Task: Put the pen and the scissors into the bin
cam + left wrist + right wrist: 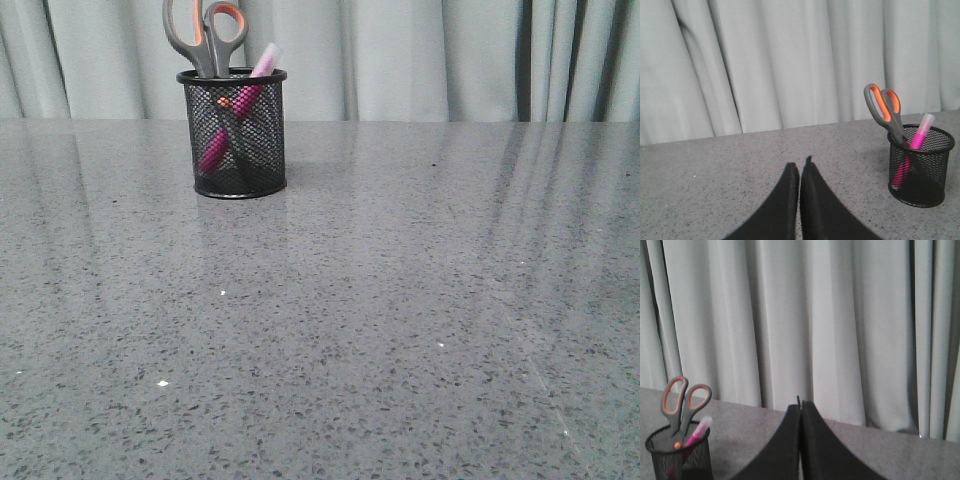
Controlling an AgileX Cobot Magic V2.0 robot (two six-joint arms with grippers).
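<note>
- Count: one bin [232,135], one pen [240,105], one pair of scissors [205,38]. Both arms' grippers were seen only in their own wrist views.
- The bin stood upright on the grey speckled table [400,320], toward the far left of the front view, close to the pale curtain [420,55] behind the table.
- The scissors stood blades-down inside the bin, grey handles and orange-lined loops well above the rim; the orange pivot dot showed through the mesh.
- The pen leaned inside the same bin, crossing the scissors, its translucent cap poking just above the rim on the side away from the handles.
- Nothing else lay on the table in the front view; no obstacle stood between bin and either gripper.
- Left gripper [800,170]: jaws pressed together, tips touching, nothing between them. The bin [920,167] with scissors [887,112] and pen [917,142] stood well apart from the fingertips, off to the side.
- Right gripper [800,410]: jaws likewise closed flat against each other, empty. The bin [680,455], scissors [682,402] and pen [697,432] sat well apart from it, at the frame's lower corner.
</note>
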